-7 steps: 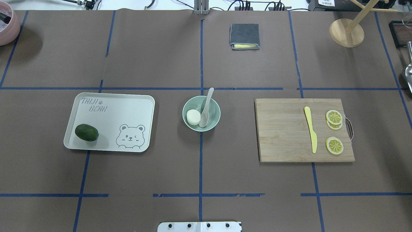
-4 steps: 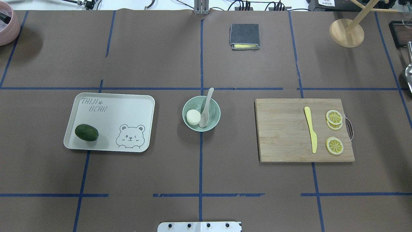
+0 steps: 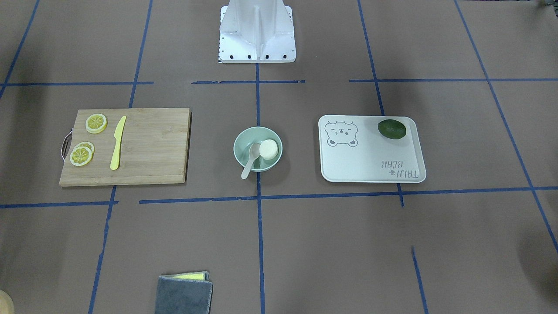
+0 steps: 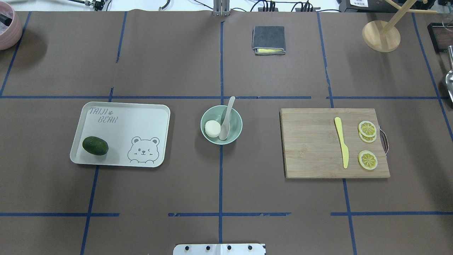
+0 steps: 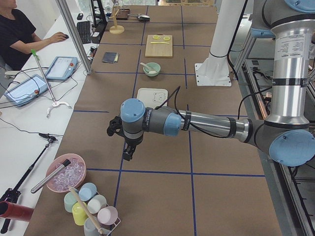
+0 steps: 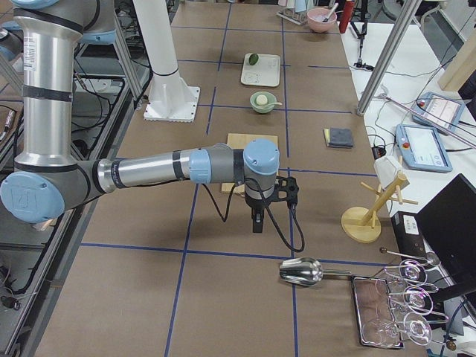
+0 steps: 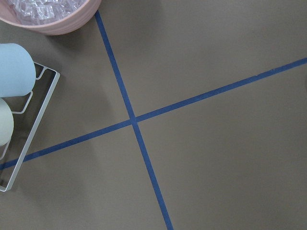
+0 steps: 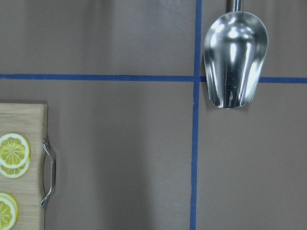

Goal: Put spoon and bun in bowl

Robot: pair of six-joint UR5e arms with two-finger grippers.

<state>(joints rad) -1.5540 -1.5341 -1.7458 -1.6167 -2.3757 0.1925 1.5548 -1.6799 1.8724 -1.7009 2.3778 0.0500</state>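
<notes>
Pale mint-green bowl (image 4: 237, 124) sits mid-bench (image 4: 177, 71). Round white bun (image 4: 212, 128) is inside on the left. Off-white spoon (image 4: 226, 121) lies just beside it, scoop down in the bowl, handle leaning over the far rim. Left claw (image 5: 129, 151) and right claw (image 6: 256, 221) are well apart from the bowl; both are empty, but can't tell if they're open or closed.

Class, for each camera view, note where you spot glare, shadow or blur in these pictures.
Right wrist view: bright glare spots on the metal scoop. Overhead view: the pink bowl throws a soft shadow on the table to its right. Left wrist view: even light, with sharp tape lines and no blur.
</notes>
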